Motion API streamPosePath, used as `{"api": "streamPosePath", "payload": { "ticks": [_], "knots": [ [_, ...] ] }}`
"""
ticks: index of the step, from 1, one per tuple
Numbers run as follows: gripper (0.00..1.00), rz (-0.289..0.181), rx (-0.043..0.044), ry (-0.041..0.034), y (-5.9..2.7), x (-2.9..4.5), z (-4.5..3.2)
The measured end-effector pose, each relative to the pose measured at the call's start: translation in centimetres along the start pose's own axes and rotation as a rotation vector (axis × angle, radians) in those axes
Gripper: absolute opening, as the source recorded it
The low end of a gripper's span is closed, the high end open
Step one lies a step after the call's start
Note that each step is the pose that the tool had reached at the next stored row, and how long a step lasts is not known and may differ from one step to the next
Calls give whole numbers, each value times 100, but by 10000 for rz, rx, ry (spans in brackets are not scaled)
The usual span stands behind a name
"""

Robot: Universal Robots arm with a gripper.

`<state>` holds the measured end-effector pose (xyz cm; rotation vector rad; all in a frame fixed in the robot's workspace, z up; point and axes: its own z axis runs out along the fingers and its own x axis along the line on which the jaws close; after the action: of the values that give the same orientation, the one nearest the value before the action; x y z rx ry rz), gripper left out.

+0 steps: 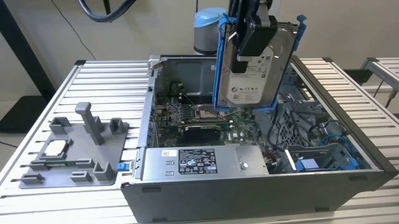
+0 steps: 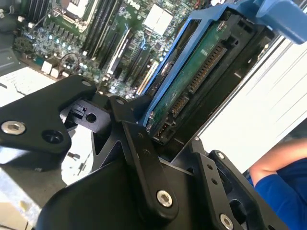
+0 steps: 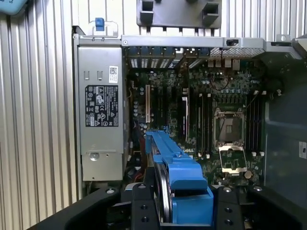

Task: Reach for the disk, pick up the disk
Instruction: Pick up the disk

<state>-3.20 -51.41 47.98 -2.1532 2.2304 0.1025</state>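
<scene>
The disk (image 1: 252,77) hangs upright above the open computer case (image 1: 249,191); it is a silver-grey drive with a white label in a blue frame. My gripper (image 1: 252,35) is shut on its upper part, one black finger lying across the label side. The second wrist view shows the disk (image 2: 192,81) edge-on with its green board and connectors, clamped between the black fingers (image 2: 139,139). In the first wrist view the blue frame of the disk (image 3: 184,184) sticks out from the gripper (image 3: 182,213), over the motherboard.
Below lie the motherboard (image 1: 199,123) and the silver power supply (image 1: 199,161). A blue drive bracket (image 1: 311,163) and cables sit at the case's right end. A grey fixture plate (image 1: 74,149) holds a small silver chip (image 1: 53,148). A person's arm in a blue sleeve (image 2: 278,177) is nearby.
</scene>
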Motion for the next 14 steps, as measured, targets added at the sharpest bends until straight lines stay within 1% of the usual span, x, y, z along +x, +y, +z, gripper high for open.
{"api": "streamPosePath", "payload": {
  "ticks": [9,14],
  "knots": [
    [0,4,1,0,-108,140,0],
    [0,5,1,-1,-162,206,3]
  ]
}}
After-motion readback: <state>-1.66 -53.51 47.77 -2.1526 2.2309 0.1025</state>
